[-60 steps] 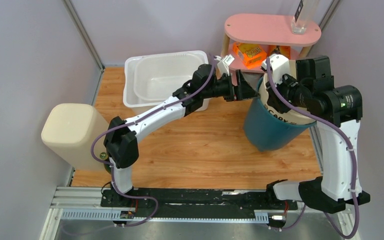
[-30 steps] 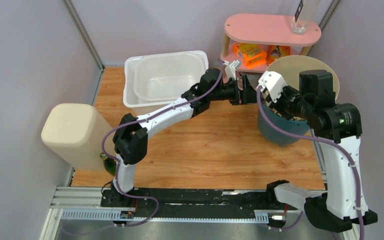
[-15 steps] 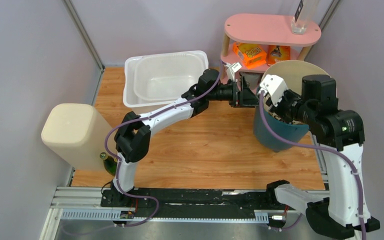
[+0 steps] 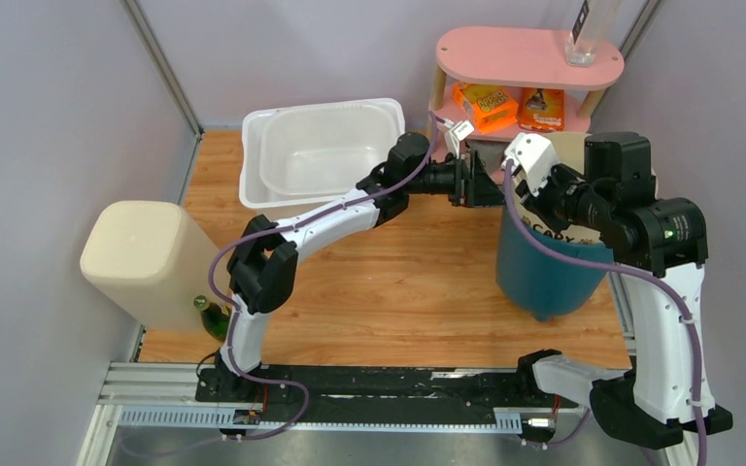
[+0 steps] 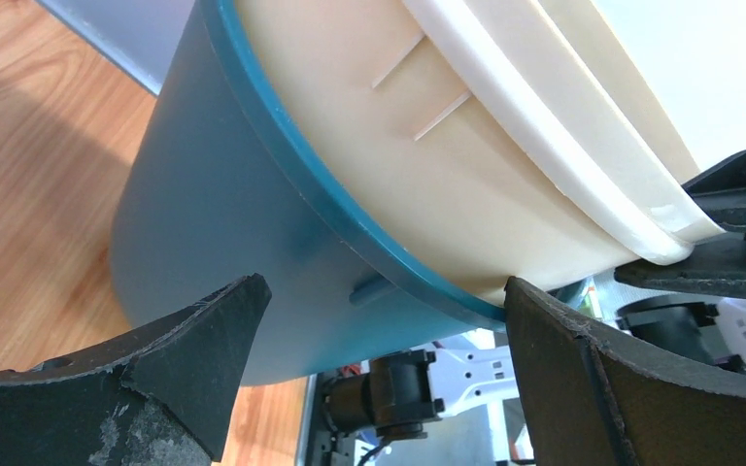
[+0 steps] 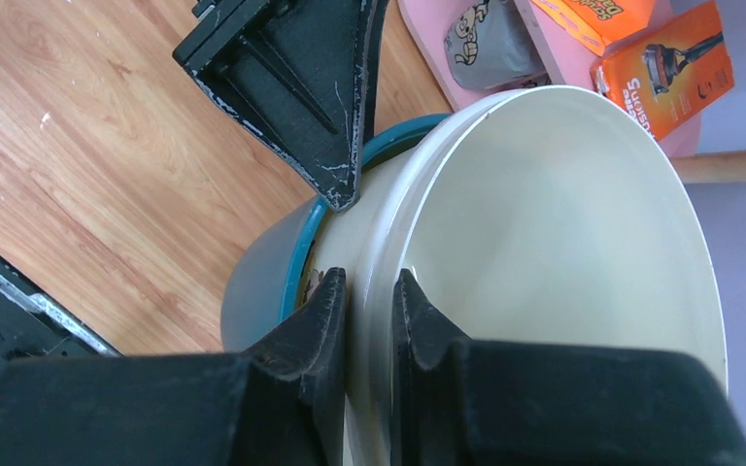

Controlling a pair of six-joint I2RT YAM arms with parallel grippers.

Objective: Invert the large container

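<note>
The large container is a teal bucket [image 4: 544, 277] with a cream liner [image 4: 568, 233] nested inside, at the table's right side, tilted with its opening toward the back. My right gripper [image 4: 527, 189] is shut on the cream liner's rim; the right wrist view shows the fingers pinching the rim [image 6: 369, 282] next to the cream inside [image 6: 563, 223] and the teal wall [image 6: 262, 291]. My left gripper [image 4: 486, 184] is open at the bucket's left side; in the left wrist view its jaws [image 5: 384, 291] straddle the teal wall [image 5: 223, 194] just under the cream liner [image 5: 427, 175], one fingertip touching the teal lip.
A white tub [image 4: 321, 155] stands at the back left. A pink shelf [image 4: 529, 53] with orange boxes [image 4: 486, 102] and a clear glass [image 4: 588, 29] is right behind the bucket. A cream bin [image 4: 141, 257] and a green bottle [image 4: 212, 316] are at the near left.
The right gripper had tipped the bucket up so that its opening faced the camera; it has now tipped it further, with the opening turning away from the camera. The left gripper stayed by the rim.
</note>
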